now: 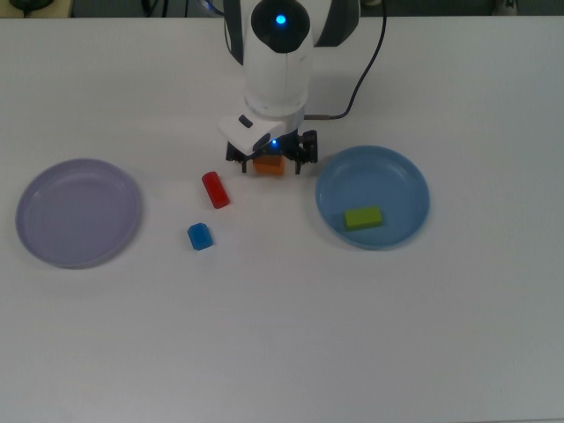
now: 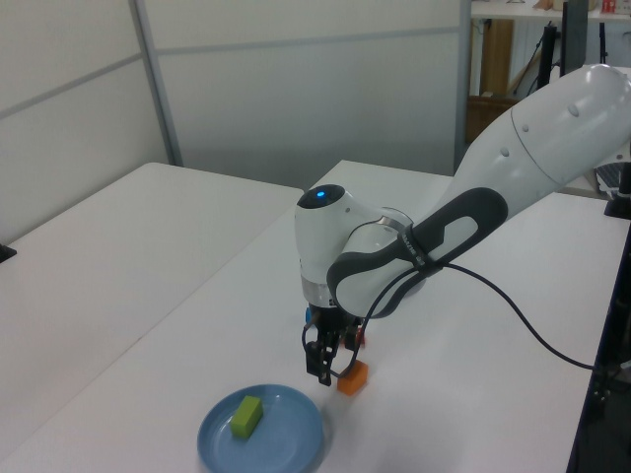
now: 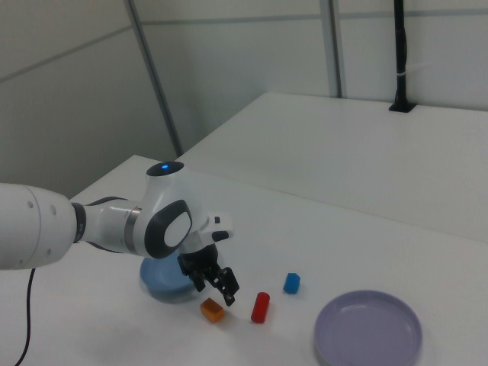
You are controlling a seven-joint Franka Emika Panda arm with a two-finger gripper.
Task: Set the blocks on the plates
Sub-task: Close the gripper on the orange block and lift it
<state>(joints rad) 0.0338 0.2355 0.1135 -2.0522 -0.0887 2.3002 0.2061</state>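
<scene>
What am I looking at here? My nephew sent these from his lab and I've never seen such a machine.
It is a white robot arm with a two-finger gripper at its end, photographed at one moment by three cameras: one looks straight down, two look from the sides. On the white table lie two plates and four small blocks. The green block is already on the blue plate; the lavender plate is empty. The red block and blue block lie on the table between the plates. The gripper, fingers open, is over the orange block, which sits on the table. It holds nothing.
</scene>
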